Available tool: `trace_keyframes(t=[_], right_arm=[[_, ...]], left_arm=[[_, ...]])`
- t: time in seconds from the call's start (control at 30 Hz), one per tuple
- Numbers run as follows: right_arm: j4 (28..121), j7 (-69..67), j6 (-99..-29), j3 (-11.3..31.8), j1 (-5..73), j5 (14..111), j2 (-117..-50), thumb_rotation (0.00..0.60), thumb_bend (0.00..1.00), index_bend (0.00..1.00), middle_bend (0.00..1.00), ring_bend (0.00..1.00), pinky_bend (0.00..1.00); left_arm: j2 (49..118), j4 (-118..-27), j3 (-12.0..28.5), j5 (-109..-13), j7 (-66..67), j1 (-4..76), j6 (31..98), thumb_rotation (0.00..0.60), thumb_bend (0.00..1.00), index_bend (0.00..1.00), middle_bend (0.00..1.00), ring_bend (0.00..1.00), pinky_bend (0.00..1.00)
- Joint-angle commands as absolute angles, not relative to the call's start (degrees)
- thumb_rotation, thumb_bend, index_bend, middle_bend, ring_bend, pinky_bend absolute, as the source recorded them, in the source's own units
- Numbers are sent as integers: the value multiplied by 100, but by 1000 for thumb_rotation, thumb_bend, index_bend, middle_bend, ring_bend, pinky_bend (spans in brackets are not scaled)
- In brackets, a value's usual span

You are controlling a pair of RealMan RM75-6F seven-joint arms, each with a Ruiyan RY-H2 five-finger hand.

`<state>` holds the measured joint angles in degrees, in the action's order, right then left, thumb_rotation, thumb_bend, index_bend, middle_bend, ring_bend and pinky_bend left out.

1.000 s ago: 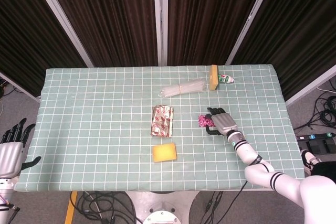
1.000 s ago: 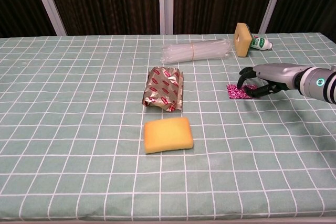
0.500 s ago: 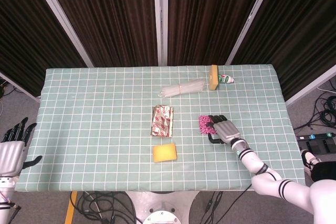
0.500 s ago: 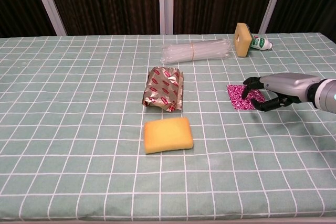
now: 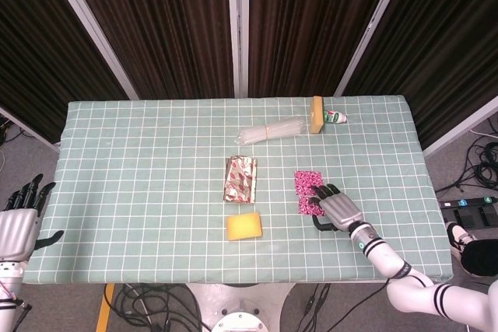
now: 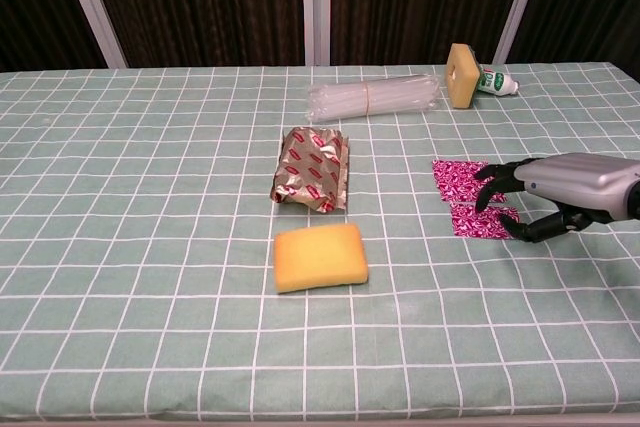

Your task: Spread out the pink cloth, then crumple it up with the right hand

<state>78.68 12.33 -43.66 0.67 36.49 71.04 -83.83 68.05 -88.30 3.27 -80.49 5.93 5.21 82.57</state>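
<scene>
The pink cloth (image 5: 309, 190) (image 6: 464, 197) lies flat on the green checked tablecloth, stretched out toward the near edge as a long patterned strip. My right hand (image 5: 336, 210) (image 6: 560, 194) rests palm down on the cloth's near right end, its dark fingertips (image 6: 497, 184) pressing on the fabric with fingers apart. My left hand (image 5: 17, 219) hangs off the table's left front corner, fingers apart and holding nothing; only the head view shows it.
A yellow sponge (image 6: 320, 256) lies near the front centre, a crinkled foil snack packet (image 6: 313, 168) behind it. Further back are a bundle of clear tubes (image 6: 373, 98), an upright sponge block (image 6: 462, 75) and a small tube (image 6: 496, 81).
My right hand has slid toward the near edge with its fingers on the cloth, drawing the small crumpled patch out into a longer flat strip. The left hand has stayed still.
</scene>
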Motion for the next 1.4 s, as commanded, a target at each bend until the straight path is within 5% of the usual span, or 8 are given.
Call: trace_keyframes(t=[0.03,0.63,1.4], right_arm=[[7929,1287,-4510,201,3665,7076,-8335,186,535,240,0,0,0],[6672,1516,-3990,465,4149,6549,-9286,184,536,240,0,0,0],[6827,1856,-4223,32,3714,6463,-8772,180,536,240,1,0,0]], left_arm=[[6811,-8826,322,-8061,581,510,8279,600,63,174,99,105,168],[6796,-8827,292,-8033,537,442,8304,600,63,174,99,105,168],[6864,-8727,326,-8020,492,476,8259,600,63,175,99,104,168]])
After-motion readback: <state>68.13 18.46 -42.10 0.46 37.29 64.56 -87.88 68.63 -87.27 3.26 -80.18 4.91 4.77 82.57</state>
